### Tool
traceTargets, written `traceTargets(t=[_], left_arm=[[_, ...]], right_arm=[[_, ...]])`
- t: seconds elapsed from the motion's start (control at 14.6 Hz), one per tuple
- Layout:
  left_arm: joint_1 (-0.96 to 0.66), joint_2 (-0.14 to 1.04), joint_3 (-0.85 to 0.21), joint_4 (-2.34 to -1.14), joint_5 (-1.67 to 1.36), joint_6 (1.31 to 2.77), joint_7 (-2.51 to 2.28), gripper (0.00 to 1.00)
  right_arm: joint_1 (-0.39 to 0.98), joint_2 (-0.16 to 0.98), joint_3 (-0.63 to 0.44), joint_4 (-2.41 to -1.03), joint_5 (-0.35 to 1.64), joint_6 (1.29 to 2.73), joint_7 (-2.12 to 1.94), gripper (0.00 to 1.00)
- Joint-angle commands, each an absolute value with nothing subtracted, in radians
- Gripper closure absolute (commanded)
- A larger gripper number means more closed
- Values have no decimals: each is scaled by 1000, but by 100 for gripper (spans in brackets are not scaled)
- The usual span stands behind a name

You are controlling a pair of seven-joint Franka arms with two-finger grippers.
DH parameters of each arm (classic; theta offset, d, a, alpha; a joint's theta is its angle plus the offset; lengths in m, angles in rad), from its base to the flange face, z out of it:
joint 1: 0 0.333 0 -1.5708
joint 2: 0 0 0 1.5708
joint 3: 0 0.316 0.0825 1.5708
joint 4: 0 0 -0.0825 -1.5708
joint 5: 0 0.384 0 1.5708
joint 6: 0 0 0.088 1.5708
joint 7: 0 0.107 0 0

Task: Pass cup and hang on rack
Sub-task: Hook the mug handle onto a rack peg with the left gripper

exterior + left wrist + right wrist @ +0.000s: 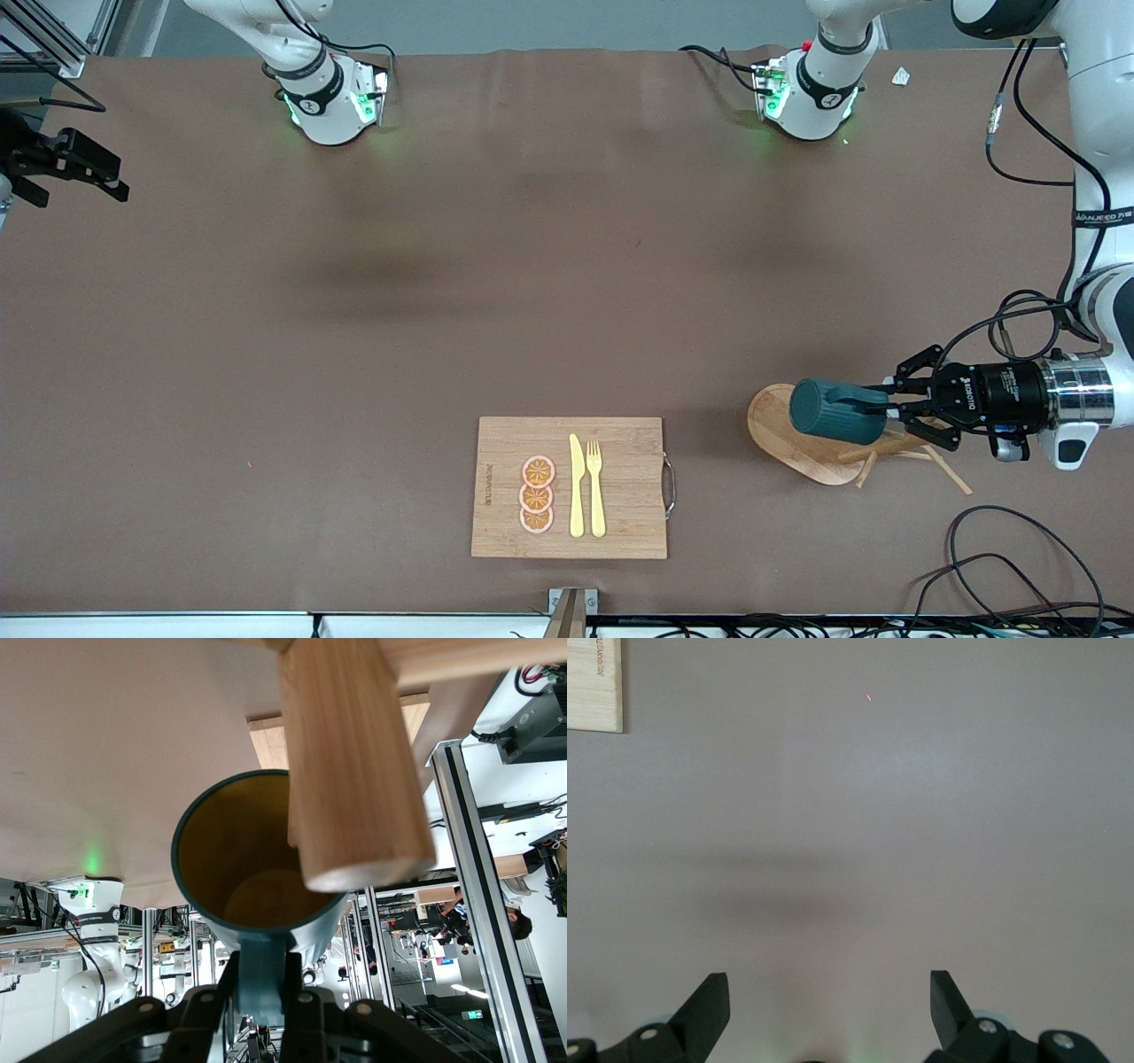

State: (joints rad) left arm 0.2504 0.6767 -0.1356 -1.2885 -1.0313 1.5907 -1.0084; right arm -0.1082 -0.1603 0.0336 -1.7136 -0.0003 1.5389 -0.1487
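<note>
- Holding the cup [837, 410] by its small loop handle, my left gripper [895, 400] has its fingers [199, 1014] pinched tight on that handle, at the lower right of the front view.
- The cup lies on its side in the air over the rack [802, 434]; its long axis runs level, its closed bottom away from my fingers and its mustard-yellow mouth facing back at my wrist.
- In the left wrist view the rack's wooden post [350, 771] crosses the cup's rim; I cannot tell whether they touch. I judge the coming move turns on bringing the handle loop onto a thin peg [943, 470], and my left arm is the nearer one.
- My right gripper [66, 168] waits at the upper left edge of the front view, fingers [704, 1010] spread wide and empty over bare bench [443, 292].
- Readable writing: "ROBOTIQ" on my left gripper's body; the cutting board [620, 487] bears a mark too small to read.
</note>
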Motion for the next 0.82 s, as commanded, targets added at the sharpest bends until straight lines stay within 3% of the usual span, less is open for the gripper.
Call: traceTargets(t=[0.0,0.75], left_arm=[[261,680,-137,-1278,-1025,1583,-1003,100],[295,699,-138,-1278,-1028,1577,-999,100]], right_arm=[[-115,-153,41,-1700,-6,1526,-138,0],[-112,-152,43,-1701,0,1520,-72,0]])
